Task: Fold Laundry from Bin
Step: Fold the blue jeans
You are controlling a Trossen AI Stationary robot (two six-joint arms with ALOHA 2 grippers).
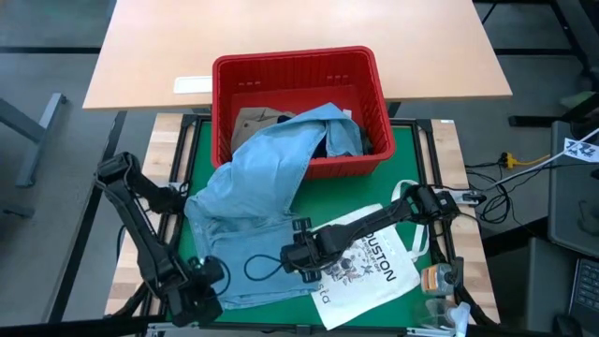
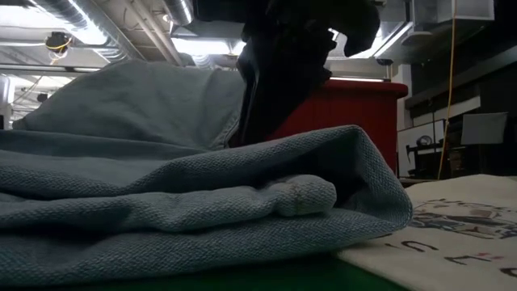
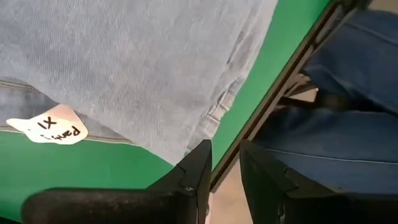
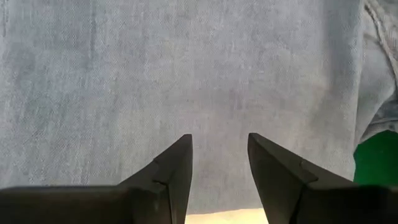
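Denim spills out of the bin, both arms down low over it!
The light blue denim garment point(image 1: 253, 201) drapes rumpled from the red bin point(image 1: 299, 70) across the green worktop point(image 1: 412, 150), overlapping the white tote bag point(image 1: 374, 271). Right gripper point(image 1: 292, 259) hovers above the cloth, jaws spread, empty; left gripper point(image 1: 208, 281) at the near hem, jaws slightly parted.

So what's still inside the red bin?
In the bin: one end of the light blue denim garment draping out onto the mat, a khaki-tan piece, something dark. Anything beneath is covered.
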